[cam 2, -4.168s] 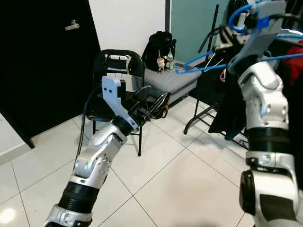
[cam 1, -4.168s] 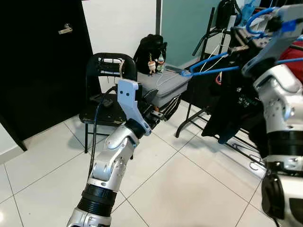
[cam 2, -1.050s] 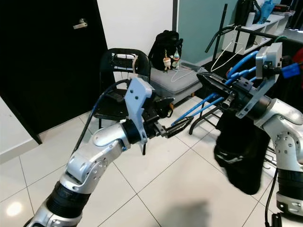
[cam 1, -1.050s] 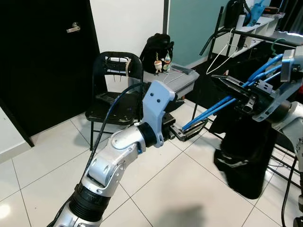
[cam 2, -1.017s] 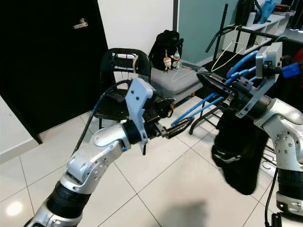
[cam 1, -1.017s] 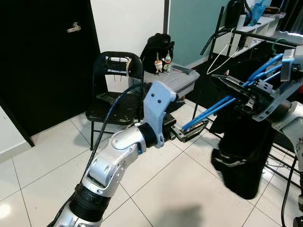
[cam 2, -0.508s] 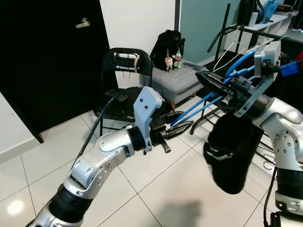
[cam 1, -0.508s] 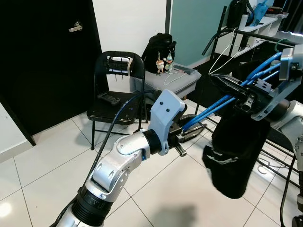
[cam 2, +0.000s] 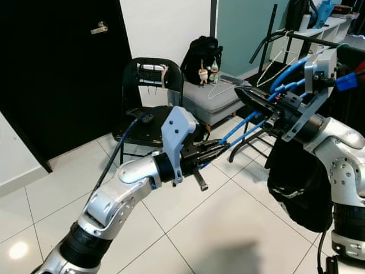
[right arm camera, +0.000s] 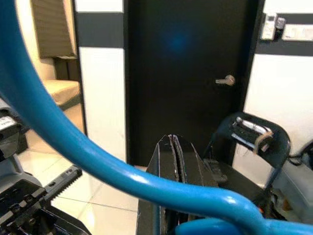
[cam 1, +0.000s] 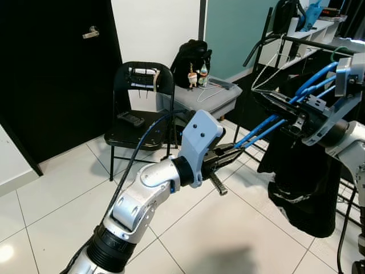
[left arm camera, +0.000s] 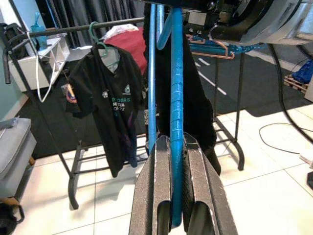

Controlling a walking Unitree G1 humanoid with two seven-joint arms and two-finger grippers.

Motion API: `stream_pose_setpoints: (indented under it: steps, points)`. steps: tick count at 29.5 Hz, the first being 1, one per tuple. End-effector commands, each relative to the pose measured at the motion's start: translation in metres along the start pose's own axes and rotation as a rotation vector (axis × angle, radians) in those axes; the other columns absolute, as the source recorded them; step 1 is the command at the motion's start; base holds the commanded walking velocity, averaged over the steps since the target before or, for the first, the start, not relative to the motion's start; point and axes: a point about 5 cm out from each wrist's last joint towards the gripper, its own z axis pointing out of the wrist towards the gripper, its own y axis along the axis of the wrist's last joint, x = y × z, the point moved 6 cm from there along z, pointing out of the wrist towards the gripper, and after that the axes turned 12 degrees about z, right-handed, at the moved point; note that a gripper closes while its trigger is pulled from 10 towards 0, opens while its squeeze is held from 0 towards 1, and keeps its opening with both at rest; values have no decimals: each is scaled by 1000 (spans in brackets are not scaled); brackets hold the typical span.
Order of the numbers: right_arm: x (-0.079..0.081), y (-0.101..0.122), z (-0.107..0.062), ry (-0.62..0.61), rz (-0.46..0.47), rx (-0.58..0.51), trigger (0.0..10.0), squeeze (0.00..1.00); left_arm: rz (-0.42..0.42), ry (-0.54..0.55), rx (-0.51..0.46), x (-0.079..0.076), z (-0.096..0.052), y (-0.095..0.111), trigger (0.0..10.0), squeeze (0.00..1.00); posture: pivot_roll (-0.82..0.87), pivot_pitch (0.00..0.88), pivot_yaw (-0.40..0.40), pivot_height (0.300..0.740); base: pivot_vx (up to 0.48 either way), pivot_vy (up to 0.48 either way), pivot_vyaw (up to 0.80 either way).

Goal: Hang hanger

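Open tiled floor (cam 1: pixel 51 200) ahead. Chair (cam 1: pixel 137 103) and grey box (cam 1: pixel 208 100) block the wall side. Rack (left arm camera: pixel 68 98) with black shirt (left arm camera: pixel 105 105) right; room along its rail unclear.

Bright even indoor light; sharp, floor glare.

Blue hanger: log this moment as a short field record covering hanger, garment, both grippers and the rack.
hanger: blue hanger, held between the two arms, not on the rail
garment: black garment drooping from the hanger's right end
left gripper: left gripper shut on the hanger's lower end
right gripper: right gripper shut on the hanger's upper end
rack: clothes rack behind, black T-shirt already hanging
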Motion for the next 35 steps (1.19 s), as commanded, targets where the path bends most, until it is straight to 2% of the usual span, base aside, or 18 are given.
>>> stream_pose_setpoints:
  steps: [1, 2, 3, 4, 5, 9, 10, 13, 20, 25, 26, 29, 35]
  points:
    - [8, 0, 6, 14, -46, 31, 10000, 0, 12, 37, 7, 7, 0, -2, 0, 0, -167, 0, -2, 740, 0, 0, 0]
    - [8, 0, 6, 14, -46, 31, 10000, 0, 12, 37, 7, 7, 0, -2, 0, 0, -167, 0, -2, 740, 0, 0, 0]
    - [6, -2, 6, -7, -31, 30, 10000, 580, 13, 43, 5, 9, 0, -1, 0, 0, -168, 0, -4, 740, 0, 0, 0]
    - [6, -2, 6, -7, -31, 30, 10000, 580, 13, 43, 5, 9, 0, -1, 0, 0, -168, 0, -4, 740, 0, 0, 0]
    - [3, -5, 5, -28, -13, 31, 10000, 1000, 13, 49, 3, 10, 0, -1, 0, 0, -168, 0, -4, 740, 0, 0, 0]
    - [11, -16, 3, -20, 37, 41, 10000, 1000, 6, 62, -5, 11, 0, 0, 0, 0, -176, 0, -4, 740, 0, 0, 0]
    - [23, -23, 0, 13, 69, 45, 10000, 1000, -2, 69, -10, 12, 1, 1, 0, 0, -180, 0, -3, 740, 0, 0, 0]
    - [32, -26, -6, 27, 97, 40, 10000, 1000, -10, 75, -13, 12, 1, 1, 0, 0, -185, 0, -4, 740, 0, 0, 0]
    - [33, -27, -14, -5, 119, 23, 10000, 1000, -18, 84, -14, 13, 0, 0, 0, 0, -192, 0, -3, 740, 0, 0, 0]
    - [30, -24, -25, -70, 122, -3, 10000, 1000, -25, 92, -16, 14, 0, 0, 0, 0, -201, 0, 0, 740, 0, 0, 0]
    - [25, -20, -30, -120, 113, -25, 10000, 1000, -28, 90, -18, 13, 1, 0, 0, 0, -205, 0, 2, 740, 0, 0, 0]
    - [21, -17, -32, -151, 101, -43, 10000, 1000, -29, 90, -19, 13, 1, 0, 0, 0, -210, 0, 4, 740, 0, 0, 0]
    - [-5, 1, -37, -325, 97, -184, 10000, 1000, -33, 83, -33, 11, 3, 2, 0, 0, -214, 0, 3, 740, 0, 0, 0]
